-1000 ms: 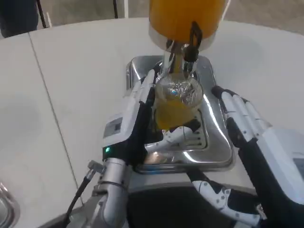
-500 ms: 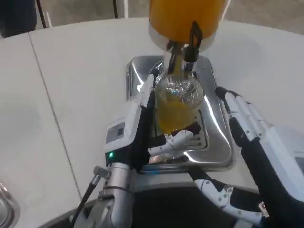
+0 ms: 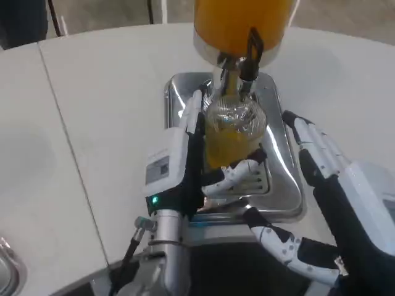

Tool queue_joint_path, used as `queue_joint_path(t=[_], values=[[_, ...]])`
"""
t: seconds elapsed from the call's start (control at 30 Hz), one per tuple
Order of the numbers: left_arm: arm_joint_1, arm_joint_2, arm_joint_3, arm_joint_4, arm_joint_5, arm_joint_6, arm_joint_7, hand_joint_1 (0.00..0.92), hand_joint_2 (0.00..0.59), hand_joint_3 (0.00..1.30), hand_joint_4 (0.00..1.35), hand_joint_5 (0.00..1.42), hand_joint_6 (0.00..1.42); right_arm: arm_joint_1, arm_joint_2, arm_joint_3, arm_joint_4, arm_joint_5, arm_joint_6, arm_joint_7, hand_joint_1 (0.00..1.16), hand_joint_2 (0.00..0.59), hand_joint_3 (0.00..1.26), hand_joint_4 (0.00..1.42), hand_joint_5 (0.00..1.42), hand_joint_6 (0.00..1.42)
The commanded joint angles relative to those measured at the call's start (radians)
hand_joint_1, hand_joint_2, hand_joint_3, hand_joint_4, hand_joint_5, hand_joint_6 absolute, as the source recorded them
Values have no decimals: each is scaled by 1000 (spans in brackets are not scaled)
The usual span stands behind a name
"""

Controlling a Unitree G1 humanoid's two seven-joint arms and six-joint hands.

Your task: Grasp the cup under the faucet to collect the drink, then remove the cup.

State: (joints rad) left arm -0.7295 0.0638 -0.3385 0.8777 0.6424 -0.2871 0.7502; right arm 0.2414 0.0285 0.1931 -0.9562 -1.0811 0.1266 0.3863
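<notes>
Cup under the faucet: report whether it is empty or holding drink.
Holding drink. The clear cup shows orange liquid through most of its wall; the exact level is unclear. It stands upright under the faucet, next to the left robot hand.

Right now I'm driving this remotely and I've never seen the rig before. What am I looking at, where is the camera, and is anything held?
The one picture comes from a camera on a humanoid robot's head, looking down at a white table. The silver forearm on the picture's left ends in the left hand; its fingers are beside, but not yet gripping, a clear cup partly filled with orange drink. The cup stands on a shiny metal drip tray, right under the faucet of an orange drink dispenser. The right hand is beside the tray with its fingers straight and apart, holding nothing.
</notes>
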Motion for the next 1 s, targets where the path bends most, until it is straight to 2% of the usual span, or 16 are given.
queue_joint_path(t=[0.03,0.1,0.17,0.2,0.3,0.4,0.47,0.53,0.6,0.7,1.0], values=[[-7,-41,-30,43,19,39,25,340,91,116,151,482,592,1,7,-20,-15,-5,21,12,577,357,0,0,25,129],[-19,-55,-39,61,19,53,45,340,91,144,187,521,655,-7,10,-28,-8,-2,31,12,577,357,0,0,25,129],[-38,-77,-49,90,24,73,84,340,91,224,287,663,869,-13,11,-31,-4,-1,36,14,576,357,0,0,25,129],[-45,-85,-54,103,26,81,102,344,89,253,318,701,927,-16,7,-32,-3,-4,35,17,576,357,0,0,25,129],[-75,-112,-47,152,4,91,142,373,91,489,586,935,1240,-23,3,-41,-1,2,47,33,575,358,0,0,25,129],[-111,-144,-29,202,-24,95,152,388,90,651,747,1072,1398,-36,-5,-53,-4,-6,54,48,571,362,0,0,23,129],[-124,-156,-23,218,-35,91,166,390,89,740,848,1162,1423,-36,-6,-53,-8,-10,57,56,569,364,0,0,20,129],[-132,-165,-14,225,-45,80,197,395,91,891,1004,1282,1424,-31,-6,-52,-8,-9,58,60,565,363,0,0,18,129],[-135,-167,-11,228,-49,70,219,411,91,967,1088,1358,1424,-28,-5,-50,-9,-13,56,59,562,362,0,0,16,129],[-127,-159,-11,223,-54,46,240,459,88,1037,1116,1415,1424,-28,-4,-45,-7,-11,52,59,557,361,0,0,15,129],[-97,-98,-8,178,-45,-43,275,513,92,1096,1139,1424,1424,-64,-5,-26,32,6,51,50,551,362,0,0,14,129]])
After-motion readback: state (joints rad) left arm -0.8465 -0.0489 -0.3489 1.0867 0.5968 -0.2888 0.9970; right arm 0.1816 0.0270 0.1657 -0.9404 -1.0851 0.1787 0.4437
